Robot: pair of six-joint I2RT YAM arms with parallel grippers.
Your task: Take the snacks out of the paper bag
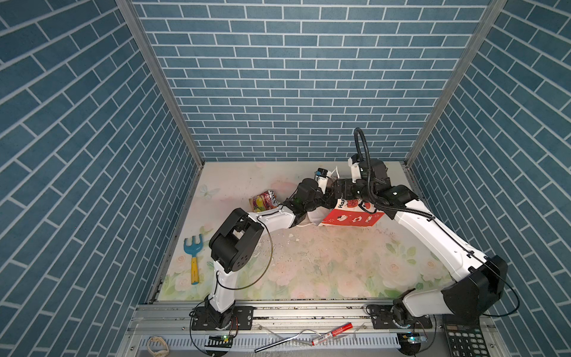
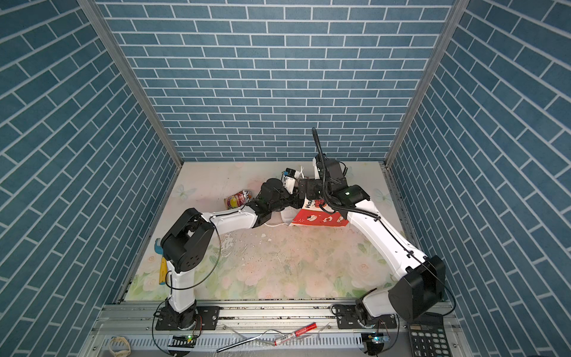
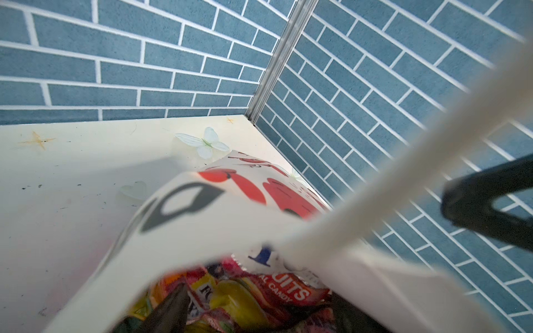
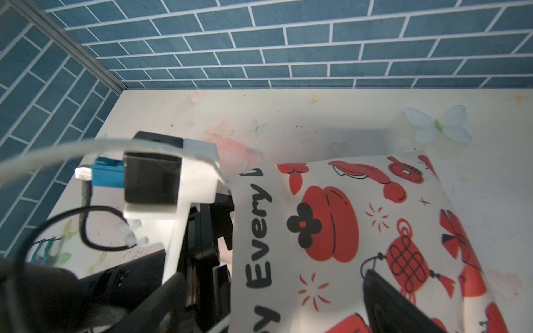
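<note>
Crinkly glossy candy packets (image 3: 288, 291) heaped inside the mouth of the red-and-white paper gift bag (image 1: 349, 219), lying on its side just right of centre on the floral table (image 1: 309, 262). Likely light, slippery; pinch a crimped end seam. Legible: "UITS", "CANDY"; on the bag, "Every". Left gripper (image 3: 253, 314) in the mouth, jaws apart, nothing clamped. Right gripper (image 4: 274, 276) spread wide over the bag's top face, holding nothing. One red-and-yellow packet (image 1: 264, 201) lies out, left of the bag.
</note>
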